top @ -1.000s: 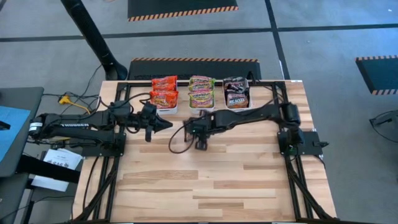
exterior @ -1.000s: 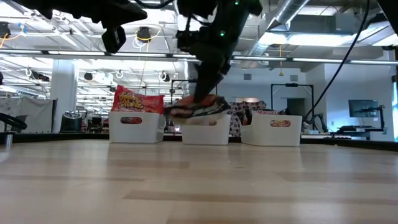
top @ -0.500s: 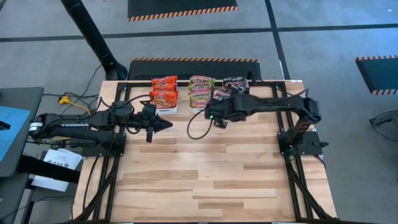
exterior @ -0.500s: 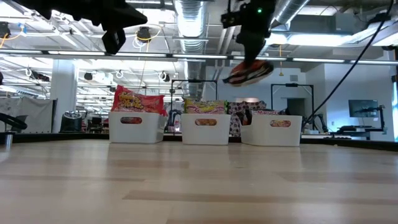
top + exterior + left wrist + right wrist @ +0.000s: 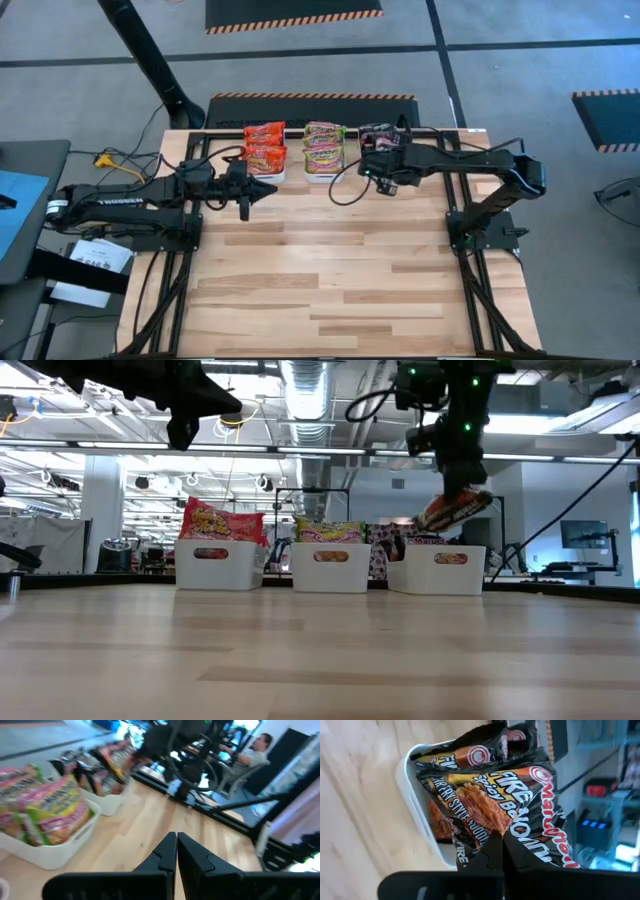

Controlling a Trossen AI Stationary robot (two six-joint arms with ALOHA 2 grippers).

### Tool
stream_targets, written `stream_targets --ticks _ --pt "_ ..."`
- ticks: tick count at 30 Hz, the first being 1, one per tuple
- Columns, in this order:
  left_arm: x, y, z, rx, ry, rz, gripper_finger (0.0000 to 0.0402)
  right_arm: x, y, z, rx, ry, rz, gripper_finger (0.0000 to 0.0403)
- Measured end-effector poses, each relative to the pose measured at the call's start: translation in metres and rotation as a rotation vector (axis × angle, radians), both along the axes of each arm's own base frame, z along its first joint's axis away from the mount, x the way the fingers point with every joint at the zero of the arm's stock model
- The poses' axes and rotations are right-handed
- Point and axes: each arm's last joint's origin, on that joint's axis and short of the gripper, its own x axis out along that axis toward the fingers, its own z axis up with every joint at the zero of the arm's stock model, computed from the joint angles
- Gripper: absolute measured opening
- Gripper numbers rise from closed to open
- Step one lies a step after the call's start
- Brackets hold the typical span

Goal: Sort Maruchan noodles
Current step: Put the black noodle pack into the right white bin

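Three white bins stand in a row at the table's far edge. They hold red-orange Maruchan noodles (image 5: 265,148), green-yellow ones (image 5: 323,147) and black ones (image 5: 381,136). My right gripper (image 5: 384,178) is shut on one black packet (image 5: 455,510), which hangs over the right bin (image 5: 437,570). My left gripper (image 5: 268,191) is shut and holds nothing. It hovers level above the table, just in front of the left bin (image 5: 218,565). My right gripper pinches the black packet by its edge (image 5: 496,836) between its two fingers. It slants down from above toward the table's far edge. The packet hangs tilted below the fingers (image 5: 458,488), lifted clear above the right bin and the black packets in it (image 5: 465,757).
Black frame rails (image 5: 300,130) run along the table's far edge and down both sides behind the arms. A bare stretch of wooden tabletop (image 5: 330,280) lies in front of the bins. A person (image 5: 255,751) sits in the room beyond the table.
My right gripper has carried the black packet up from low over the middle of the table, then toward the right and far edges, until it is above the right bin. It has stayed shut on the packet and has tipped up toward level.
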Motion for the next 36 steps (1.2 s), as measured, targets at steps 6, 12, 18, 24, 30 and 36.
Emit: stream_targets --ticks 6,12,18,24,30,36 --pt "-0.002 0.011 0.0 0.012 0.003 0.121 0.0 -0.004 -0.008 -0.015 0.037 0.014 0.11 0.0003" --pt "-0.005 0.021 0.0 0.014 0.004 0.2 0.0 0.001 -0.028 -0.02 0.088 -0.035 0.127 0.0004" --pt "-0.008 0.028 0.0 0.013 0.004 0.237 0.0 -0.004 -0.048 -0.03 0.164 -0.034 0.066 0.0016" --pt "-0.009 0.031 0.0 0.012 0.004 0.254 0.0 -0.003 -0.055 -0.035 0.204 -0.049 0.055 0.005" --pt "-0.009 0.032 0.0 0.012 0.004 0.263 0.0 -0.004 -0.055 -0.037 0.252 -0.091 -0.011 0.0087" --pt "-0.012 0.039 0.0 0.013 0.004 0.316 0.0 -0.005 -0.051 -0.026 0.285 -0.148 -0.068 0.0111"
